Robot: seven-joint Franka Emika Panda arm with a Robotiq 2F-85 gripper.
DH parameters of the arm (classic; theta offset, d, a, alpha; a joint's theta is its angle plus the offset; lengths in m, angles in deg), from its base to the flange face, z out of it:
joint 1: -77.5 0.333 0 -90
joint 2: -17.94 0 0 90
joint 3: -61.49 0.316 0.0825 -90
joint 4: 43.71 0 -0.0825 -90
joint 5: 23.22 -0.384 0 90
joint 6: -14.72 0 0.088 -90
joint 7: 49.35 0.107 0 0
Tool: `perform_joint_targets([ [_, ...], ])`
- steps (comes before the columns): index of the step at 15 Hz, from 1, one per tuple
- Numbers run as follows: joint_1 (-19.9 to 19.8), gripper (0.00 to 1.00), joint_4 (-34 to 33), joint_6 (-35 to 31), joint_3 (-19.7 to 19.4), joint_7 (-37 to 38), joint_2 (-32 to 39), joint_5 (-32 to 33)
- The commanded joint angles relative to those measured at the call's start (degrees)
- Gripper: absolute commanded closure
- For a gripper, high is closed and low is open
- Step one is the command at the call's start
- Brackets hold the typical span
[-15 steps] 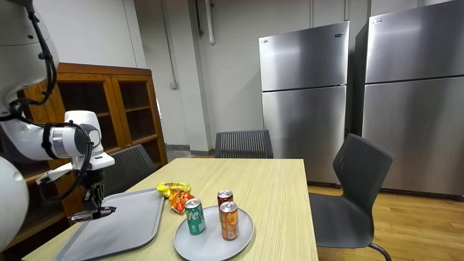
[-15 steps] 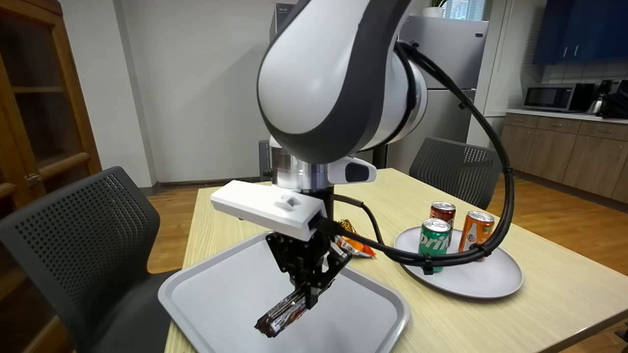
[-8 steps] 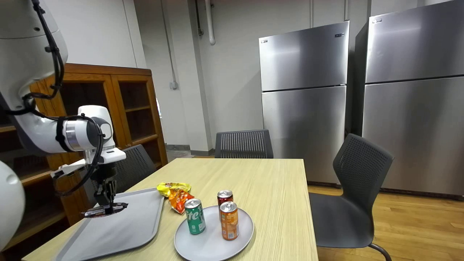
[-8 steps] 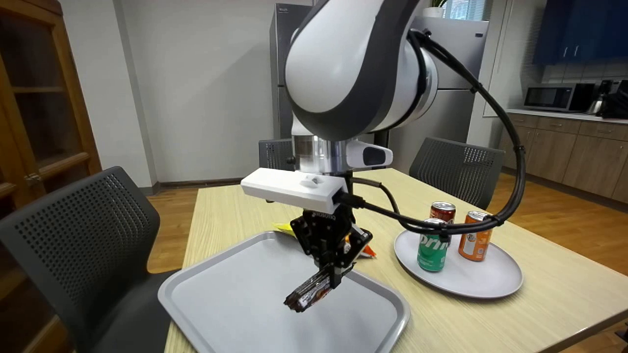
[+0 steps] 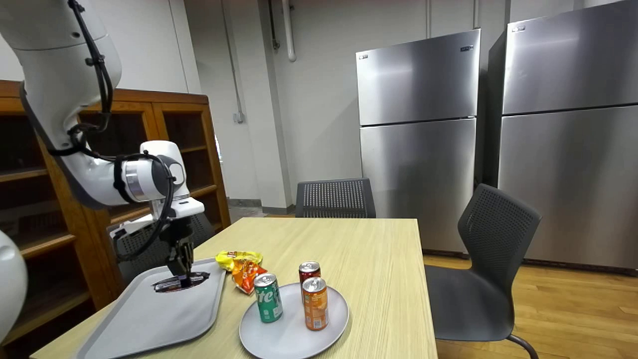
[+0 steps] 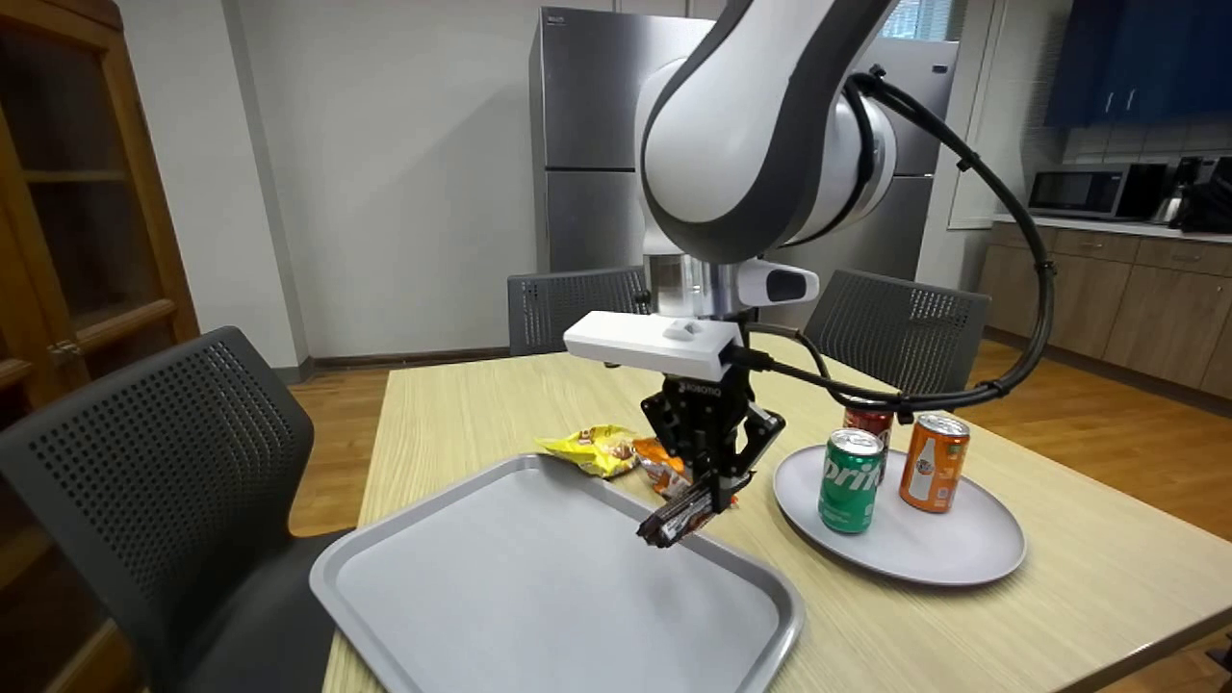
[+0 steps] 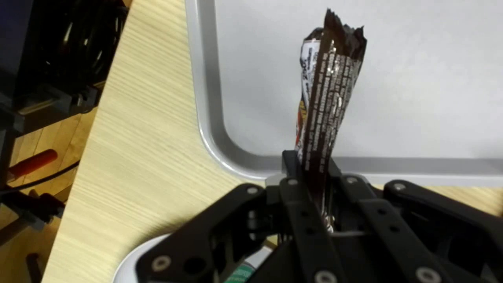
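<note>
My gripper (image 7: 312, 167) is shut on a dark brown wrapped bar (image 7: 332, 86); the wrapper's far end sticks out past the fingers in the wrist view. Held off the surface, the bar (image 6: 674, 520) appears by the inner long rim of the grey tray (image 6: 539, 597) in an exterior view. Just behind the gripper lie an orange packet (image 6: 658, 464) and a yellow packet (image 6: 592, 449), the orange one partly hidden by it. A round grey plate (image 6: 977, 544) carries a green can (image 6: 851, 486), an orange can (image 6: 934, 467) and a dark red can (image 5: 309, 269).
The pale wooden table (image 5: 369, 279) bears all of these. Dark chairs (image 5: 483, 259) stand around it, one close to the tray's outer side. A brown glass-door cabinet (image 5: 149, 149) rises behind the arm. Black cable loops from the arm above the plate side.
With the bar kept in its grip, my gripper has moved over the tray toward the packets and plate side, rightward in both exterior views. Cans, packets and tray have stayed put.
</note>
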Motion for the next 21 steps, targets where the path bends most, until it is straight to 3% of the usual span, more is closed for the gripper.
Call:
perform_joint_targets([
  [1,-1.92,0.96,-1.54,1.89,-1.80,2.46,-0.81,3.15],
  [15,-4.45,0.96,-10.50,1.51,-9.45,14.48,4.40,13.12],
  [21,-4.04,0.96,-13.84,0.78,-11.37,19.65,9.70,13.84],
])
